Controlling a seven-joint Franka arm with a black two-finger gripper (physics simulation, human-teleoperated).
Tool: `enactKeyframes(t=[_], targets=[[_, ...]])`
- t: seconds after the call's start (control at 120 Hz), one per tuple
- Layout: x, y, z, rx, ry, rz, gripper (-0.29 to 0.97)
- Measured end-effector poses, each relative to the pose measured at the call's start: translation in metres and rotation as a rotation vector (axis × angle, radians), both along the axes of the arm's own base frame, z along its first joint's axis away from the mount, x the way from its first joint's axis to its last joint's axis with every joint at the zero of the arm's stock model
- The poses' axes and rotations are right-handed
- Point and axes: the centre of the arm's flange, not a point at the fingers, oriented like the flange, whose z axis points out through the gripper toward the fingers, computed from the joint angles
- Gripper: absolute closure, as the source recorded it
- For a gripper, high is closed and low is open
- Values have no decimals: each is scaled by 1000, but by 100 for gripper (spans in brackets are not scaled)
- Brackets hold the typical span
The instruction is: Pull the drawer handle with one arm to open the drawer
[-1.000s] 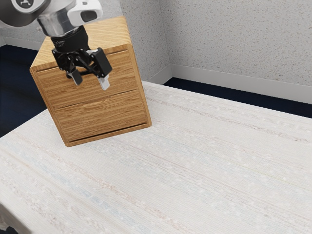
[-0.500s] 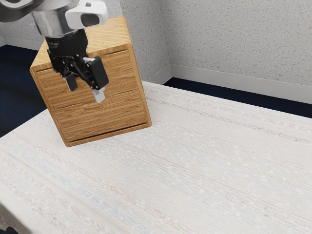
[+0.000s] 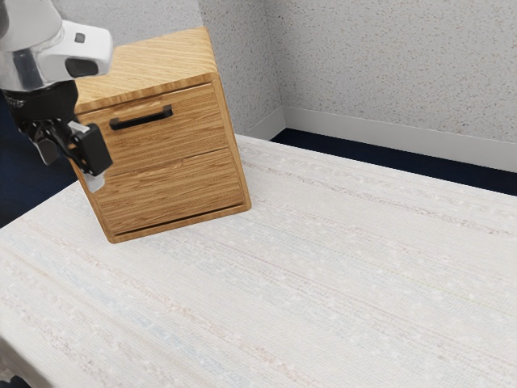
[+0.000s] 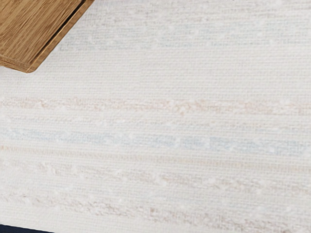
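The wooden cabinet [image 3: 170,174] stands far left on the worktop [image 3: 339,267], its top drawer [image 3: 174,137] carrying a slim black handle [image 3: 141,119]. The claw [image 3: 71,158] hangs left of it, jaws apart, holding nothing. The handle looks rigid (perhaps slick): pinch mid-bar; the drawer should slide lightly.

Pale woven table [image 3: 339,275], wooden drawer cabinet [image 3: 166,153] resting on it

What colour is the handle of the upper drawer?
The handle is black, seen best in the exterior view.
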Motion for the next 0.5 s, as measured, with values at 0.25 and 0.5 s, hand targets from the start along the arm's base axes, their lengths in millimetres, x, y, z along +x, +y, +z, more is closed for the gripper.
enactKeyframes(t=[0.25,0.5], targets=[[5,18,-21,85,-49,-49,0],[25,31,-28,134,-157,-153,0]])
